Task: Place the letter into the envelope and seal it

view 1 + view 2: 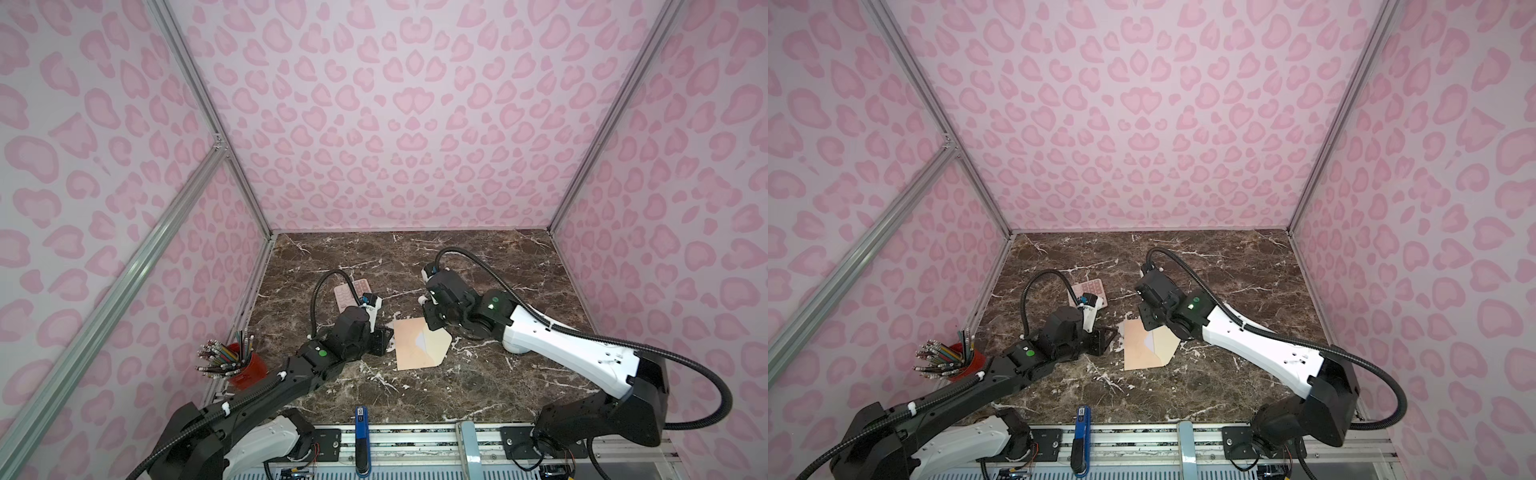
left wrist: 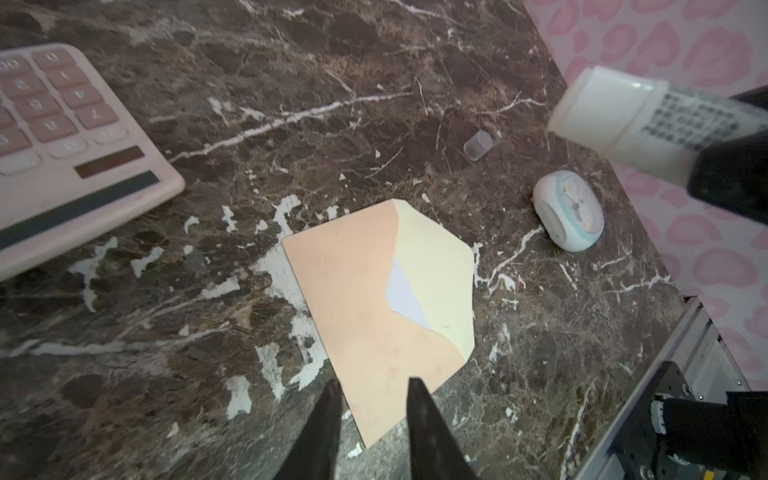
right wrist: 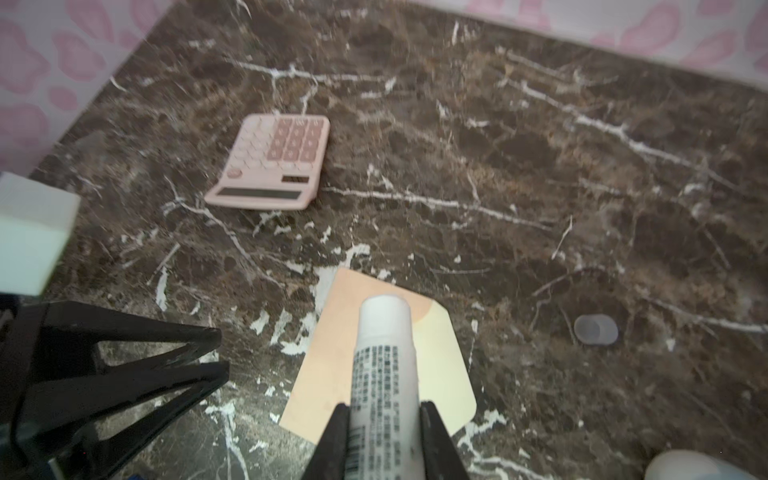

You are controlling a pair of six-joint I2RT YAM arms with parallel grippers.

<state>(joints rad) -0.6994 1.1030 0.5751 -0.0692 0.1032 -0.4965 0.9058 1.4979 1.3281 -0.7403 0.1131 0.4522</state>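
The peach envelope (image 1: 409, 349) (image 2: 353, 299) lies flat mid-table in both top views, its cream flap (image 2: 436, 266) open towards the right arm. A small white triangle of the letter (image 2: 405, 295) (image 1: 420, 341) shows at the envelope's mouth; the remainder of it is hidden inside. My left gripper (image 2: 374, 384) (image 1: 384, 338) hovers at the envelope's left edge, its jaws a narrow gap apart and empty. My right gripper (image 3: 384, 409) (image 1: 430, 322) is shut on a white glue stick (image 3: 384, 357), whose tip points down over the flap's far end.
A pink calculator (image 1: 351, 291) (image 3: 274, 162) lies behind the left gripper. A clear cap (image 3: 595, 329) and a white-and-blue rounded object (image 2: 569, 210) sit beyond the flap. A red cup of pencils (image 1: 245, 365) stands at the left edge.
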